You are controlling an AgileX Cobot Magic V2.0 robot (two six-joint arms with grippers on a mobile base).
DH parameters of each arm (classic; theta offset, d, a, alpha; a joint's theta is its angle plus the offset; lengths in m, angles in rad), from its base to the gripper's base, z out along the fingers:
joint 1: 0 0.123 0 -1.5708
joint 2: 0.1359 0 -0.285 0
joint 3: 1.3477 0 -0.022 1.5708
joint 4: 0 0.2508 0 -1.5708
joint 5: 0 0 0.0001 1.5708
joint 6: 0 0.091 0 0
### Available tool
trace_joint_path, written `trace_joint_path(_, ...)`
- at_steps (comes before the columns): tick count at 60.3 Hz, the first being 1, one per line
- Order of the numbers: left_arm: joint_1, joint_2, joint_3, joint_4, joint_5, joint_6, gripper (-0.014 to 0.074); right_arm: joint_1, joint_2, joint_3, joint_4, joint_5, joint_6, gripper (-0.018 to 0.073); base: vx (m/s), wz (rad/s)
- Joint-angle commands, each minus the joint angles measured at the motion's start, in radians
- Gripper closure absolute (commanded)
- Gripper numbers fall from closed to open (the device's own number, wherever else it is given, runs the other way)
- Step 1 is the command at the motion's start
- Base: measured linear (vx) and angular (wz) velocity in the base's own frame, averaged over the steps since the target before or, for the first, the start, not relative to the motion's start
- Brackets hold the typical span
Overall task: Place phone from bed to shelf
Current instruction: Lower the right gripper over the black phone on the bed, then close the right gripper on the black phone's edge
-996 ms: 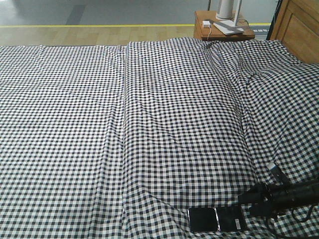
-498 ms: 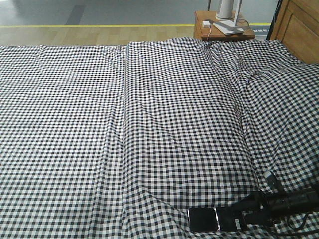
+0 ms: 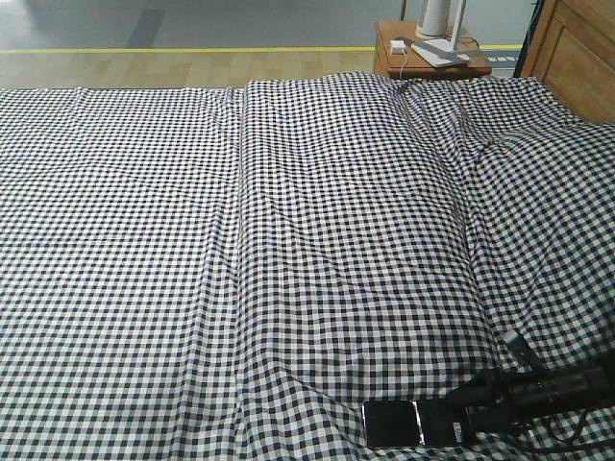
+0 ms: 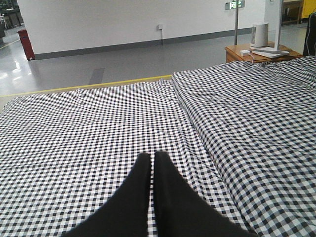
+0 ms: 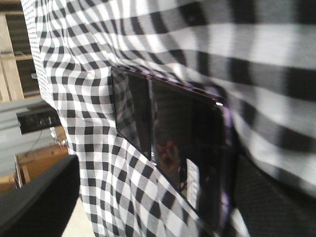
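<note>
The phone [image 3: 416, 423], black and glossy with a pinkish rim, lies flat on the checked bed [image 3: 288, 240] near its front edge. Close up, the phone [image 5: 173, 143] lies between my right gripper's two fingers, its end close to the right-hand finger [image 5: 269, 197]. My right gripper [image 3: 473, 408] is open and low over the phone's right end. The left gripper [image 4: 151, 158] hovers over the checked cloth, shut with nothing in it. Pale wooden planks [image 5: 10, 59] at the left edge of the right wrist view look like the shelf.
A reddish-brown side table [image 3: 384, 53] with a white device and a small white box stands beyond the bed's far edge. The wooden headboard [image 3: 577, 53] rises at the right. Long creases run down the cloth. Grey floor with a yellow line lies beyond.
My right gripper has moved down and to the left, from beside the phone to over its right end. The phone and the left gripper have not moved.
</note>
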Motion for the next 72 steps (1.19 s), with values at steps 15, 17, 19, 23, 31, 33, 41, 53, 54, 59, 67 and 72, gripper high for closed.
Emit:
trace_joint_path(15, -0.002, -0.01, -0.026, -0.005, -0.07, -0.004, 0.0596, 0.119, -0.052, -0.022, 0.02, 0.051, -0.018, -0.0034, 0.0, 0.0)
trace_joint_path(17, -0.002, -0.01, -0.026, -0.005, -0.07, -0.004, 0.0596, 0.124, -0.052, -0.022, 0.021, 0.049, -0.018, -0.0034, 0.0, 0.0)
trace_joint_path(19, -0.002, -0.01, -0.026, -0.005, -0.07, -0.004, 0.0596, 0.129, -0.052, -0.022, 0.022, 0.048, -0.018, -0.0034, 0.0, 0.0)
trace_joint_path(23, -0.002, -0.01, -0.026, -0.005, -0.07, -0.004, 0.0596, 0.135, -0.052, -0.022, 0.023, 0.044, -0.022, -0.0034, 0.0, 0.0)
trace_joint_path(31, -0.002, -0.01, -0.026, -0.005, -0.07, -0.004, 0.0596, 0.134, -0.052, -0.022, 0.064, 0.049, -0.028, -0.0034, 0.0, 0.0)
trace_joint_path(33, -0.002, -0.01, -0.026, -0.005, -0.07, -0.004, 0.0596, 0.134, -0.052, -0.022, 0.076, 0.053, -0.036, -0.0034, 0.0, 0.0)
trace_joint_path(41, -0.002, -0.01, -0.026, -0.005, -0.07, -0.004, 0.0596, 0.134, -0.052, -0.022, 0.128, 0.064, -0.068, -0.0034, 0.0, 0.0)
trace_joint_path(53, -0.002, -0.01, -0.026, -0.005, -0.07, -0.004, 0.0596, 0.134, -0.051, -0.022, 0.121, 0.07, -0.069, -0.0029, 0.0, 0.0)
trace_joint_path(54, -0.002, -0.01, -0.026, -0.005, -0.07, -0.004, 0.0596, 0.134, -0.049, -0.022, 0.121, 0.075, -0.069, -0.0028, 0.0, 0.0)
trace_joint_path(59, -0.002, -0.01, -0.026, -0.005, -0.07, -0.004, 0.0596, 0.134, -0.035, -0.022, 0.126, 0.097, -0.069, -0.0015, 0.0, 0.0)
trace_joint_path(67, -0.002, -0.01, -0.026, -0.005, -0.07, -0.004, 0.0596, 0.134, -0.009, -0.022, 0.122, 0.106, -0.069, 0.0019, 0.0, 0.0)
trace_joint_path(72, -0.002, -0.01, -0.026, -0.005, -0.07, -0.004, 0.0596, 0.134, -0.003, -0.022, 0.121, 0.106, -0.07, 0.0056, 0.0, 0.0)
